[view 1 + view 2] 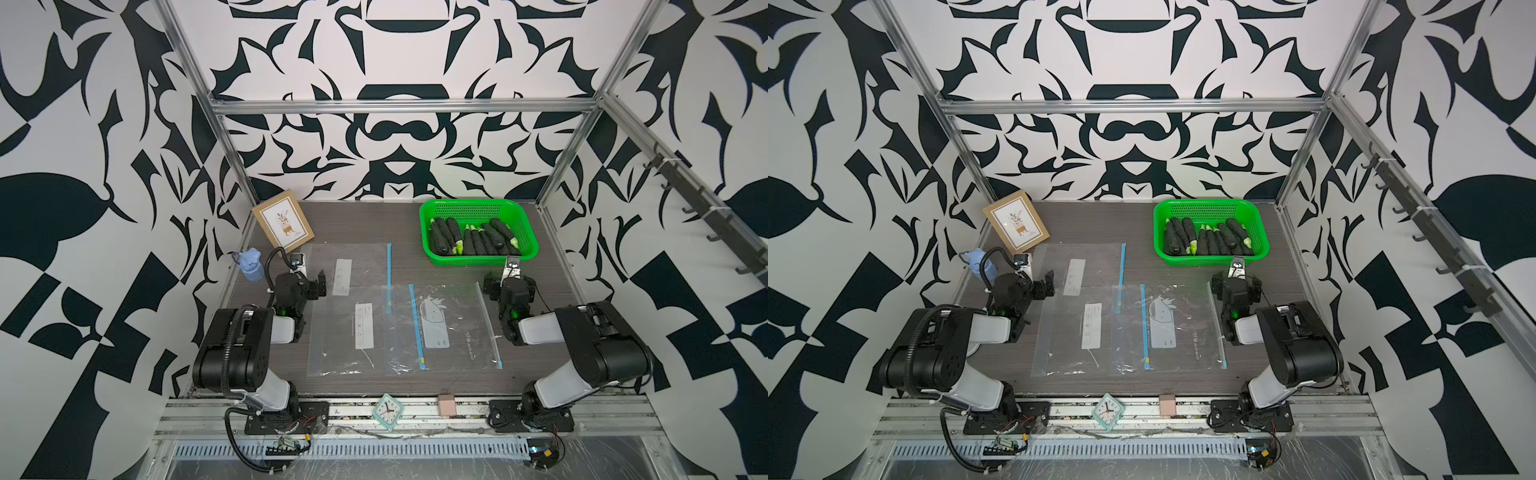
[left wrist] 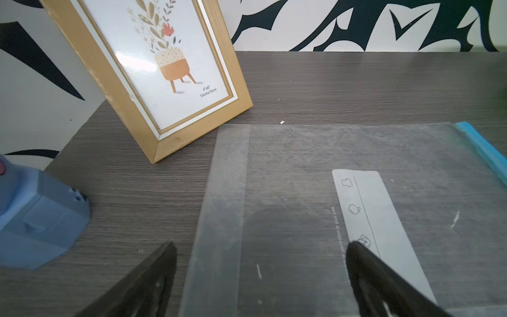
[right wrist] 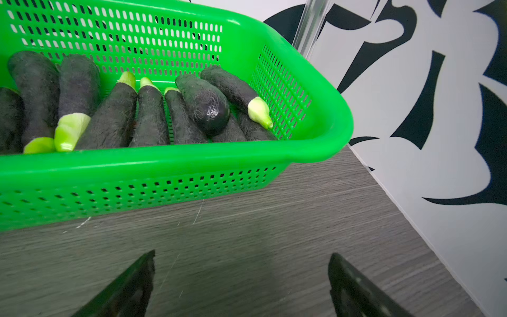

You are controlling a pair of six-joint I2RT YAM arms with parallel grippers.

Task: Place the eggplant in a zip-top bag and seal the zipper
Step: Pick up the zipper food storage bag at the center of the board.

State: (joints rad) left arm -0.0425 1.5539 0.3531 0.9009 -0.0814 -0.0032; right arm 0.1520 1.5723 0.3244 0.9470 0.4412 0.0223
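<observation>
Both hands are wide open and hold nothing: the right hand (image 3: 242, 256) is over the bench (image 3: 247, 219) just in front of the green basket (image 3: 170, 162), and the left hand (image 2: 262, 244) is above the edge of a flat zip-top bag (image 2: 301, 178). The eggplants (image 3: 115, 118) all lie in the basket, so I judge that the first pick is the step. The right hand should go over the rim and close across the middle of the top eggplant (image 3: 230, 85), not on its narrow green stem (image 3: 259, 111).

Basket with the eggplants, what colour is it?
Bright green basket, clearest in the right wrist view.
</observation>
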